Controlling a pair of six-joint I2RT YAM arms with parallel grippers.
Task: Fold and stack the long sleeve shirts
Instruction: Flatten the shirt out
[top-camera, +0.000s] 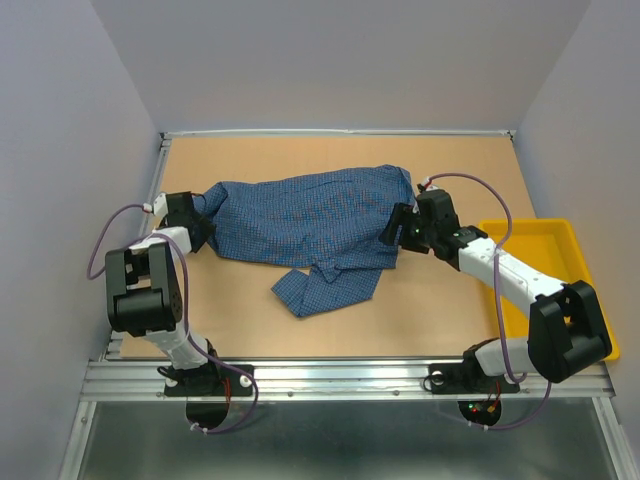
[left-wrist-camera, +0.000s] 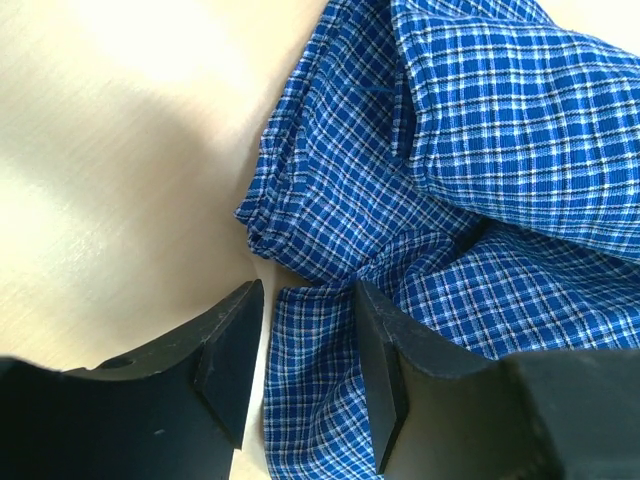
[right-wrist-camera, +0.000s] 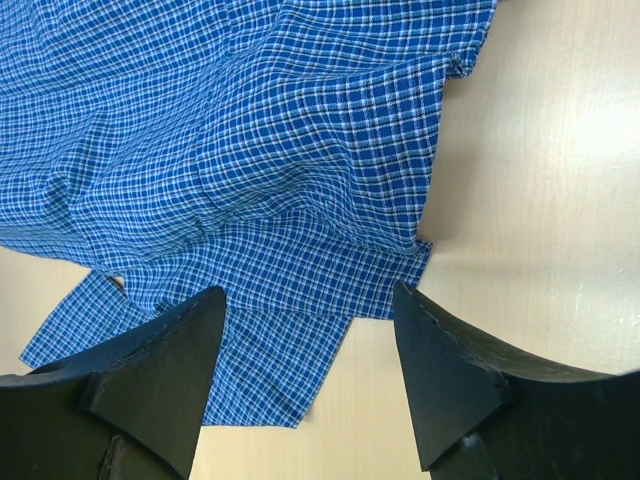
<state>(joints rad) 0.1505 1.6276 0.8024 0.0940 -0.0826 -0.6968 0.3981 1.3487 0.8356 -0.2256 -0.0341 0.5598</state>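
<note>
At the shirt (top-camera: 310, 220), left fingers (left-wrist-camera: 228, 350) apart astride a fold, right fingers (right-wrist-camera: 150, 370) wide open over its hem; tray (top-camera: 540, 250) only overhead.

No writing, label, brand, number or sign can be read anywhere: the checked shirt (top-camera: 310, 220), the yellow tray (top-camera: 550, 250) beside it and the table (top-camera: 300, 335) are all unmarked.

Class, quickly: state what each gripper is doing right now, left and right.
Left gripper: open, jaws astride a fold of the blue checked shirt, not clamped.
Right gripper: open, holding nothing, over the shirt's edge.
</note>
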